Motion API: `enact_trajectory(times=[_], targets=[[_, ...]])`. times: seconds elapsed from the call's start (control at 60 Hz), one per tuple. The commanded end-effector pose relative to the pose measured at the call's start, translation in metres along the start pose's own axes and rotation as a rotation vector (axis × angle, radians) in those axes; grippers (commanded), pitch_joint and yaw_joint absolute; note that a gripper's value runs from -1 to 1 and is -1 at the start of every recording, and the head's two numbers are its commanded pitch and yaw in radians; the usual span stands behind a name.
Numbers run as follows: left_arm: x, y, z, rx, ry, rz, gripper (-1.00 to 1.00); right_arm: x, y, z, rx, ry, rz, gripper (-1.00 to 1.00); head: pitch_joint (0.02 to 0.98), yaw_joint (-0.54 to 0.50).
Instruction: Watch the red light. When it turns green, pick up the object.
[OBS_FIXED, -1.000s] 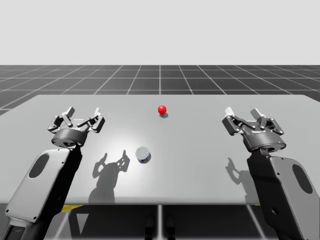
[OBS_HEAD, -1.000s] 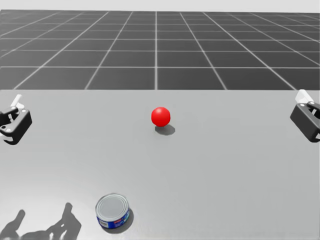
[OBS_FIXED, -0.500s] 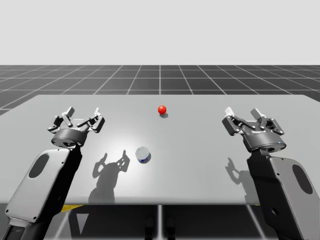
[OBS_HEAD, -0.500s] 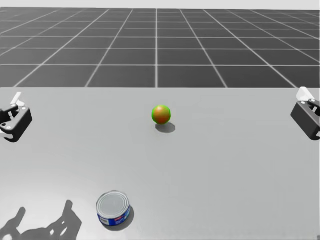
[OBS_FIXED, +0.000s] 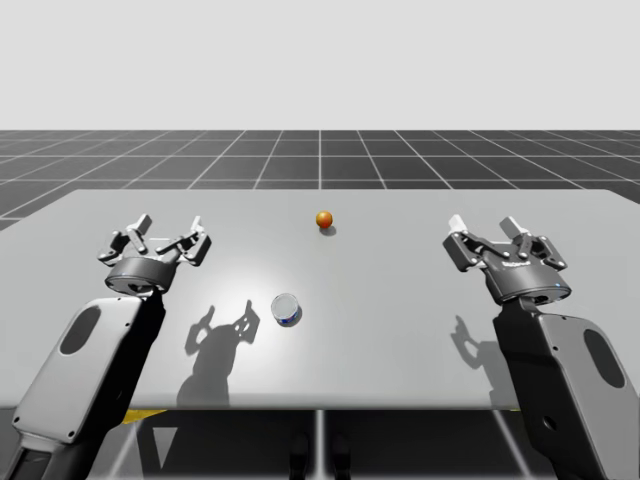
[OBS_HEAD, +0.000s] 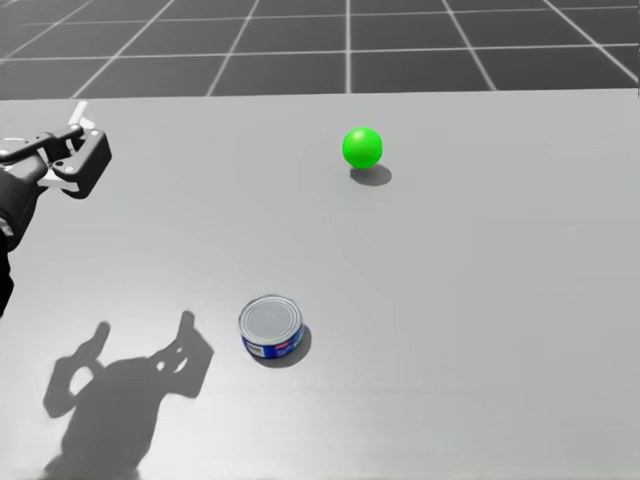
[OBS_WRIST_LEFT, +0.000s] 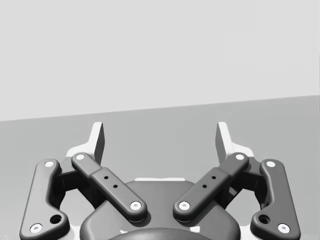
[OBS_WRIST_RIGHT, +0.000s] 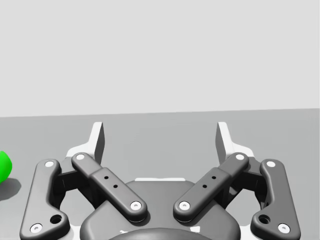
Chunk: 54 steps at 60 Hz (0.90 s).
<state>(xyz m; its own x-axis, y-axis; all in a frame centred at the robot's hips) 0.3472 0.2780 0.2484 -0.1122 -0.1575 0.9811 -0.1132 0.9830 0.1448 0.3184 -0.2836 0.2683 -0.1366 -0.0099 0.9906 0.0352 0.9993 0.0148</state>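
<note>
The light (OBS_HEAD: 362, 147) is a small ball on the grey table (OBS_FIXED: 400, 330), in the upper middle of the head view, and there it is green. In the high view it looks orange. The can (OBS_HEAD: 271, 328), low and round with a silver top and a blue wall, stands upright in the lower middle of the head view, well apart from the light. In the high view the left gripper (OBS_FIXED: 168, 232) is at the left and the right gripper (OBS_FIXED: 483, 228) at the right, both above the table. Each gripper has its fingers spread wide with nothing between them. The can is nearer to the left gripper, not touching it.
</note>
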Motion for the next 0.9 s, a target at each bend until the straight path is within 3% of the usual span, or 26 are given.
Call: enact_trajectory(times=[0.017,0.15,0.183,0.267,0.3,0.35,0.433,0.483,0.567,0.667,0.767,0.9], targets=[[-0.002,-0.002,-0.001,-0.01,0.008,-0.005,-1.0,-0.002,0.002,0.0,0.006,0.008,0.004,-1.0,0.786,0.09],[-0.001,-0.005,-0.002,-0.027,0.005,0.005,-1.0,-0.004,0.006,0.0,0.014,0.014,0.011,-1.0,0.838,0.13],[-0.001,-0.008,-0.002,-0.023,0.004,-0.02,-1.0,-0.005,0.007,0.0,0.016,0.016,0.015,-1.0,0.855,0.14],[-0.001,-0.015,-0.002,-0.035,0.016,-0.02,-1.0,-0.007,0.008,0.0,0.019,0.021,0.017,-1.0,0.868,0.15],[-0.001,-0.02,-0.001,-0.049,0.019,0.002,-1.0,-0.008,0.009,-0.001,0.018,0.024,0.018,-1.0,0.872,0.16],[0.0,-0.024,0.001,-0.056,0.016,0.003,-1.0,-0.009,0.009,-0.001,0.018,0.025,0.019,-1.0,0.873,0.16],[0.005,-0.033,0.007,-0.089,0.027,0.054,-1.0,-0.01,0.009,-0.001,0.016,0.028,0.018,-1.0,0.874,0.16],[0.006,-0.035,0.009,-0.095,0.025,0.053,-1.0,-0.01,0.009,-0.001,0.015,0.028,0.018,-1.0,0.876,0.16],[0.017,-0.038,0.021,-0.159,0.046,0.132,-1.0,-0.011,0.009,-0.001,0.017,0.027,0.019,-1.0,0.874,0.17],[0.03,-0.038,0.04,-0.237,0.039,0.162,-1.0,-0.012,0.009,-0.001,0.019,0.029,0.018,-1.0,0.869,0.18],[0.034,-0.037,0.064,-0.352,0.08,0.157,-1.0,-0.012,0.008,-0.002,0.018,0.03,0.016,-1.0,0.866,0.17],[0.024,-0.034,0.088,-0.494,0.127,0.099,-1.0,-0.012,0.007,-0.002,0.019,0.029,0.016,-1.0,0.863,0.16]])
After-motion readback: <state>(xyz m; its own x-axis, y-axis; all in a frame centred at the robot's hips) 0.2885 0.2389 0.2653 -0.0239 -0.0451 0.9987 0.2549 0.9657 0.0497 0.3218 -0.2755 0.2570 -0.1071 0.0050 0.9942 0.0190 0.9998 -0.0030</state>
